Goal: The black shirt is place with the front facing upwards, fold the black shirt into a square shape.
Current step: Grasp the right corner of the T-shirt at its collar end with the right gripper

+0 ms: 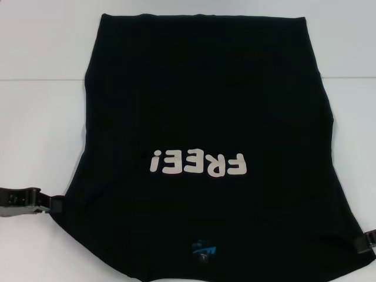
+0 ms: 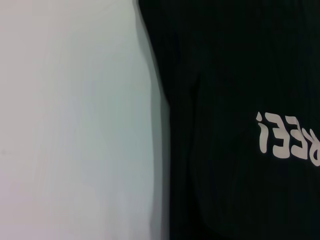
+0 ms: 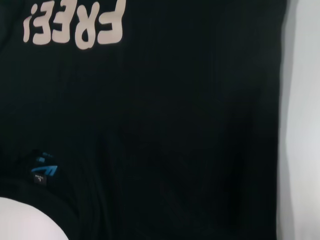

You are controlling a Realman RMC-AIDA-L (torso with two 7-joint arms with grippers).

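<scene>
The black shirt [image 1: 205, 100] lies flat on the white table [image 1: 35, 117], front up. Its off-white "FREE!" lettering [image 1: 197, 163] reads upside down from my side, and the small blue neck label [image 1: 204, 251] is at the near edge. My left gripper [image 1: 54, 204] sits low at the shirt's near left corner, touching the fabric edge. My right gripper [image 1: 367, 241] shows only partly, at the near right corner. The left wrist view shows the shirt [image 2: 230, 75] and its left edge against the table. The right wrist view shows the shirt [image 3: 175, 125], the lettering [image 3: 75, 25] and the label [image 3: 44, 170].
Bare white table [image 2: 75, 120] runs along the shirt's left side, and a narrower strip [image 3: 302, 125] along its right. The shirt's far hem reaches the back of the table.
</scene>
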